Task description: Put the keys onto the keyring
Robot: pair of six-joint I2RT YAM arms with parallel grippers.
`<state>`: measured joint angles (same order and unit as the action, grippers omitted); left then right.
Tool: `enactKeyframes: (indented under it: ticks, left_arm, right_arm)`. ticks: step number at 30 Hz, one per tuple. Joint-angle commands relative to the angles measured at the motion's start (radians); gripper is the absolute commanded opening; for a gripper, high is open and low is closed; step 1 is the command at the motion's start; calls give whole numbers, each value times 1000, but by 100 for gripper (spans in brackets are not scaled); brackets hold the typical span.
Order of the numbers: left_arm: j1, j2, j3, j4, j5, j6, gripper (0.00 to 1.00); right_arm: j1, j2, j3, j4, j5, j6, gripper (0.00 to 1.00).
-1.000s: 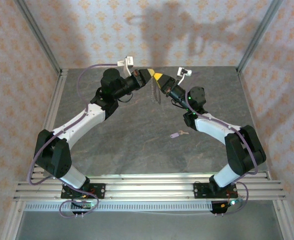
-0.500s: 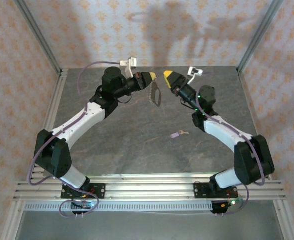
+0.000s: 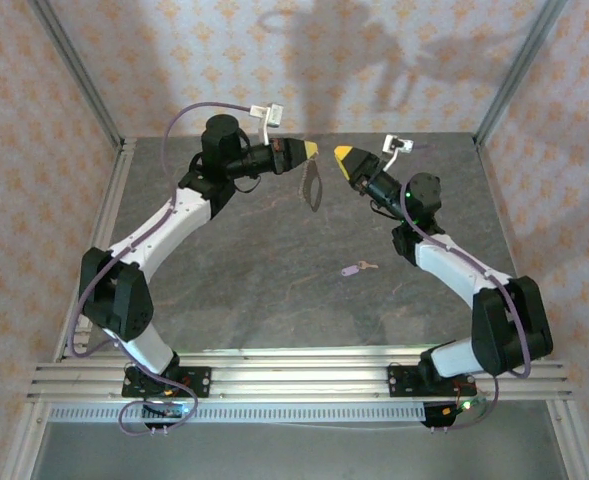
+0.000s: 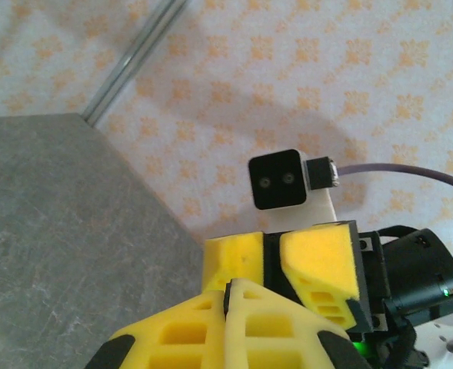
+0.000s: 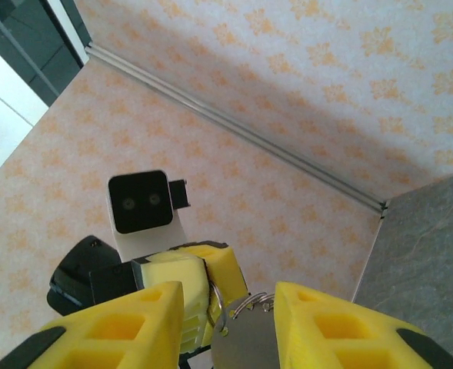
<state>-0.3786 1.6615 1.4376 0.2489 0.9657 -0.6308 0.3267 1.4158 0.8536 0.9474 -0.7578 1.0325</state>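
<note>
You see the left gripper [image 3: 308, 150] pressed together on the top of the keyring [image 3: 313, 187], which hangs below its tips, clear of the table [image 3: 224, 280]. The right gripper [image 3: 342, 154] stands just to the right of the keyring, jaws spread and pinching nothing. The key [image 3: 354, 268] lies flat on the table, well apart from the keyring, on its near right side.

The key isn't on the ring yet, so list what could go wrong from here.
1. The keyring dangles from the shut left hand by its top alone, so it may swing or slip.
2. The key lies flat on the table, away from both hands; the open right hand may fumble such a small thing.
</note>
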Motion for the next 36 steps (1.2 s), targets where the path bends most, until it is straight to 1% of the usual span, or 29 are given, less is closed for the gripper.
enactKeyframes:
  ticks: [1,7,19,24,25,28,29,32,35,36]
  left_arm:
    - [1,11,32,48,55,-9,0]
    - [1,24,20,113,53,-64,0]
    - [-5,29,24,119,60,-72,0]
    - [-12,38,29,121,65,-74,0]
    - [-16,41,30,122,69,-73,0]
    - [-20,47,33,119,76,-74,0]
    - [-22,47,33,120,75,-73,0]
    - [-25,49,34,112,72,-73,0]
    - [-25,36,25,102,32,-80,0]
    - [-25,25,18,93,-1,-84,7]
  right_arm:
    - [30,32,24,112,-36,16,35]
    - [59,72,32,152,-15,34,35]
    - [77,94,63,162,-3,46,28]
    - [78,97,76,151,-2,46,18]
    - [79,98,77,152,-2,46,16]
    - [79,100,78,159,1,49,2]
    - [79,102,76,161,3,49,0]
    - [78,103,70,165,12,49,0]
    - [78,96,57,166,39,47,0]
    - [78,94,50,161,53,47,0]
